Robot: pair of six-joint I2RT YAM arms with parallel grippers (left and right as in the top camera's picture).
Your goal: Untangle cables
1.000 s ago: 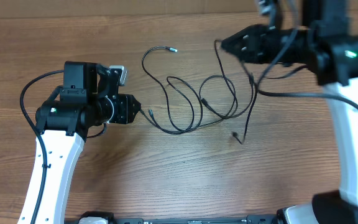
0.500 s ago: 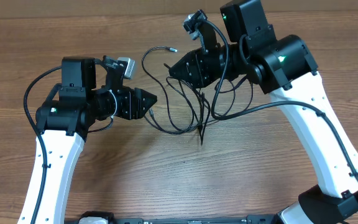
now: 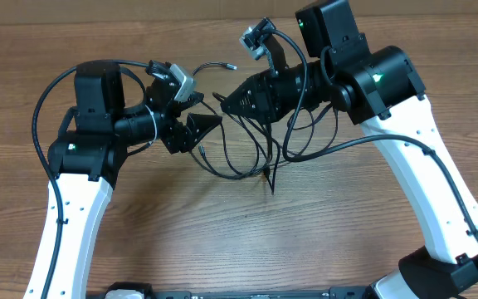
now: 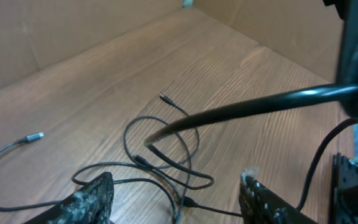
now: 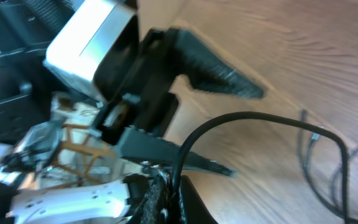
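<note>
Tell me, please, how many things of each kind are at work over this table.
Arms: 2, the left arm and the right arm
Pincers: 2, the left pincer open, the right pincer shut on a cord
Cable tangle: 1; its separate cords cannot be counted
Total: 5

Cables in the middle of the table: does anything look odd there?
Yes. The cables lie in a tangle of overlapping loops, and one strand is pinched in the right gripper. The left gripper is open beside it.

Brown wood-grain table (image 3: 222, 241), plain tan board wall (image 4: 55, 31) standing along its far edge
</note>
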